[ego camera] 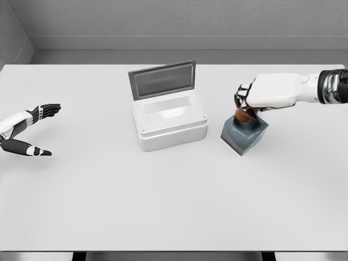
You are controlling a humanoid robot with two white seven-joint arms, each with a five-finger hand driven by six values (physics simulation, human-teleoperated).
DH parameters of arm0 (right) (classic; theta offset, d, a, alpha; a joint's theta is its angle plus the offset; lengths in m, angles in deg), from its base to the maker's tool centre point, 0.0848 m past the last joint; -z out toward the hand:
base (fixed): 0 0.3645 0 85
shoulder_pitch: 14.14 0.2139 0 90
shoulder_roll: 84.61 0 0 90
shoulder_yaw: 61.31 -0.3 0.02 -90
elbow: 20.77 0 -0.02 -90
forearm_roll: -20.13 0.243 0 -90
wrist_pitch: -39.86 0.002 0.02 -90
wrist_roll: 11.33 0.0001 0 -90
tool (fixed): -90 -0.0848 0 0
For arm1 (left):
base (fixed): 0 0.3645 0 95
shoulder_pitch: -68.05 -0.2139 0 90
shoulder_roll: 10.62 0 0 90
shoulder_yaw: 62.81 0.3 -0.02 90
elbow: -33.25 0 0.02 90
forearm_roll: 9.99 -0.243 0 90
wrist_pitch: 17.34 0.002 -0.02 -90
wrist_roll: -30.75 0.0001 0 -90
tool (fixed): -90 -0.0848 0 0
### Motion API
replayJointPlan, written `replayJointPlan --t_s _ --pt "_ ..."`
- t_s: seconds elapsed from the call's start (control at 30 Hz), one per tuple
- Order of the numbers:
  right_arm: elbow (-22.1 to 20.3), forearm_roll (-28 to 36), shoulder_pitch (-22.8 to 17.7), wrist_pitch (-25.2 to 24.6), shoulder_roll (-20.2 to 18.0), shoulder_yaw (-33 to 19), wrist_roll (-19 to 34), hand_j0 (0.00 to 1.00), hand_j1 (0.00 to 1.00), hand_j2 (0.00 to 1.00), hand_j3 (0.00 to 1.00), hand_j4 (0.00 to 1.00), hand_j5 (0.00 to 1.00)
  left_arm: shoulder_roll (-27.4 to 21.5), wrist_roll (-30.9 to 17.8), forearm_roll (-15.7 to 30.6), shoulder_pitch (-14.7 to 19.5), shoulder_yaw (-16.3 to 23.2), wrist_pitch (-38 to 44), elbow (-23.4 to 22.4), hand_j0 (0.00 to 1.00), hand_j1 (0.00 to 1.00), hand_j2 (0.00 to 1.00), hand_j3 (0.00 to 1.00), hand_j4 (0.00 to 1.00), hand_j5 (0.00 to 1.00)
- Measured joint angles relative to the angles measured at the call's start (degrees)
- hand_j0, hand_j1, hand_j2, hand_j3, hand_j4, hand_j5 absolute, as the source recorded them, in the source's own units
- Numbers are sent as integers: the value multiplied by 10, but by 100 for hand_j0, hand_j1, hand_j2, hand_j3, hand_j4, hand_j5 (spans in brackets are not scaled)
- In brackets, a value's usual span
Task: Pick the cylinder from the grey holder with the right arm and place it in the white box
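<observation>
**Head view: right hand on the cylinder at the grey holder**

Right arm enters from the right edge and reaches inward across the white table [174, 206]. Right hand [260, 97] sits directly over the grey holder [244, 136], dark fingers [241, 98] curled down around the top of the brown cylinder [243, 116]. Hand is closed on the cylinder; only a short band of brown shows between the fingers and the holder's rim.

Cylinder is seated in the holder, its lower part hidden inside. Whether it has lifted at all cannot be told from this angle.

Grey holder is a dark block standing on the table to the right of the white box [169, 120], near it but not touching. The holder looks rotated relative to the table edges, one corner pointing toward the camera; it may also be tilted, not certain.

White box sits near the table's centre with its grey lid [162, 79] swung up and back, standing at the far side. Interior is visible and white.

Left hand [27, 130] shows at the left edge, low over the table, well apart from the box. Fingers extended and spread, thumb apart from the rest, holding nothing.
</observation>
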Motion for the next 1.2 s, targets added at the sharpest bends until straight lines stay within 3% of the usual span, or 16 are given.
replayJointPlan --t_s 0.17,0.27,0.4,0.57,1.2 --pt "1 2 17 0 16 -38 0 15 15 15 15 15 15 0 0 0 0 0 0 -1 100 100 100 100 100 100" --pt "11 2 33 0 54 -42 0 15 15 15 15 15 15 0 0 0 0 0 0 -1 100 100 100 100 100 100" --pt "51 0 49 0 133 -34 0 15 15 15 15 15 15 0 0 0 0 0 0 -1 100 100 100 100 100 100" --pt "71 -3 53 0 176 -13 0 15 15 15 15 15 15 0 0 0 0 0 0 -1 100 100 100 100 100 100" --pt "96 -3 62 0 200 12 0 15 15 15 15 15 15 0 0 0 0 0 0 -1 100 100 100 100 100 100"
